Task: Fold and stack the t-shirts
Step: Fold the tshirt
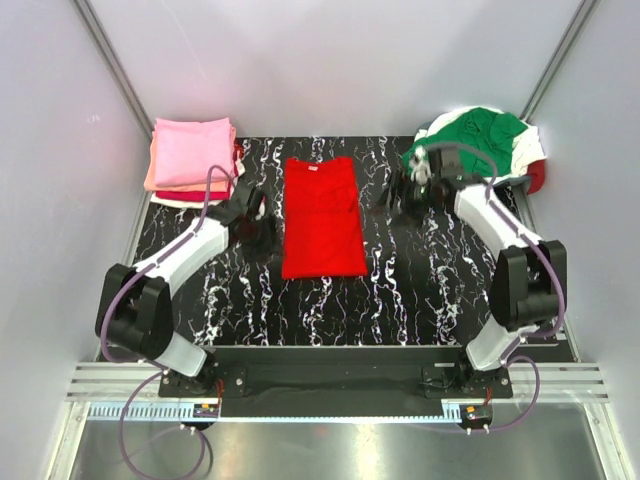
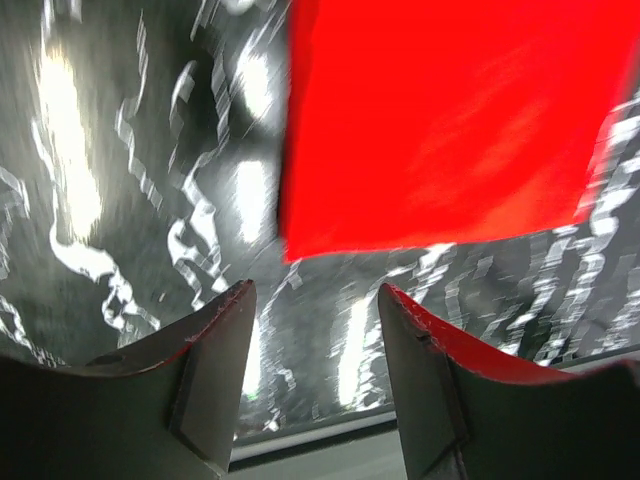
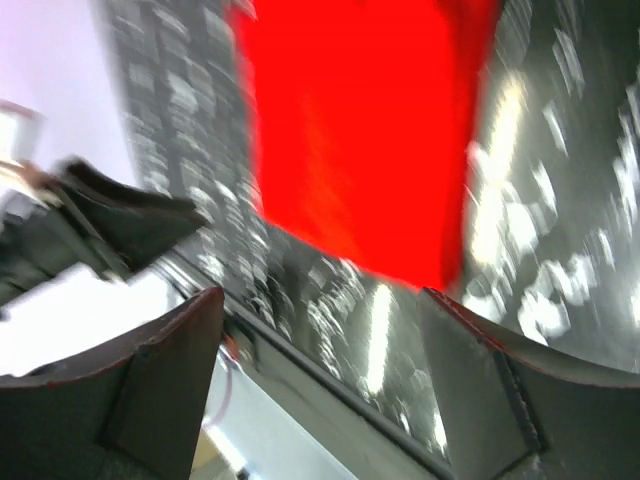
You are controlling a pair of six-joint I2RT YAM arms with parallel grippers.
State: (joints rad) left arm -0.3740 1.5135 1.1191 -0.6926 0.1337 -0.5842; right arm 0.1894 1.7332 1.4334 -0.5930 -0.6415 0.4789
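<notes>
A: Where's the bright red shirt (image 1: pixel 322 217)?
B: Flat, mid table (image 1: pixel 400 290), folded into a long strip, collar at the far end.
A: Grippers?
B: L gripper (image 2: pixel 315 288) just left of it, fingers apart, holding nothing. R gripper (image 3: pixel 320 292) off to its right, fingers wide apart, holding nothing.
A: Other shirts?
B: folded stack (image 1: pixel 193 160) in far-left corner, pink on top. loose pile (image 1: pixel 480 140) in far-right corner: green on top, white & dark red under.

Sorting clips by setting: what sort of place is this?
Likely a lab test booth: plain white walls on metal framing, two robot arms bolted to a rail, a black marbled table.
</notes>
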